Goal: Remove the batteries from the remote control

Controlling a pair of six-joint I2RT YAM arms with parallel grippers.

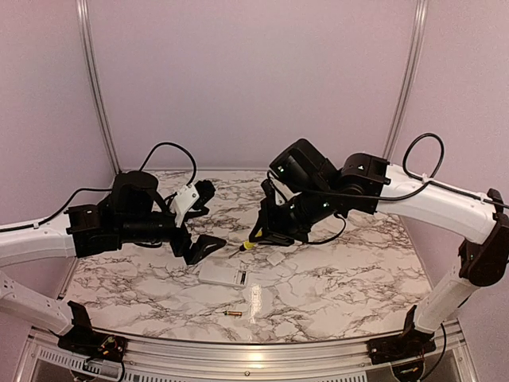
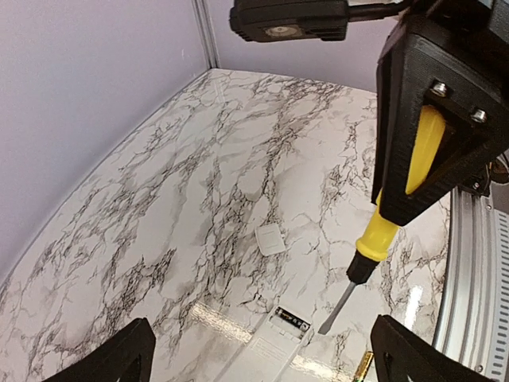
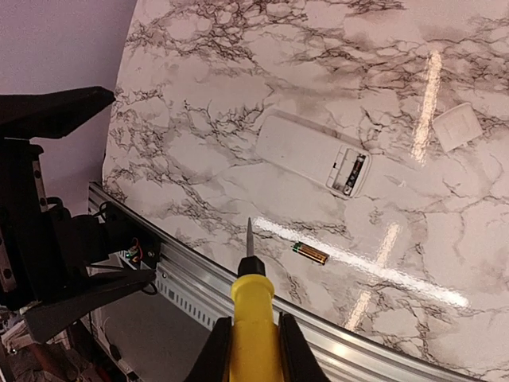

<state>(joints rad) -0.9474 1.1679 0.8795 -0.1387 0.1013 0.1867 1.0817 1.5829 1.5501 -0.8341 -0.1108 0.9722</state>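
Battery [image 3: 310, 253] label unreadable; remote control [image 3: 306, 147] plain white.

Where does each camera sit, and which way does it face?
Top external: above and behind, facing the table; left arm and right arm show.
Left wrist: looks down past its open left claw at the remote control.
Right wrist: looks down along the screwdriver in the right claw, toward the near rail.
Shared: both wrist views show the remote control, cover piece and loose battery.

We list: remote control [image 2: 266, 348], cut off by the left wrist view's bottom edge; battery [image 2: 363, 364], likewise; screwdriver [image 3: 253, 318], handle cut off in the right wrist view.
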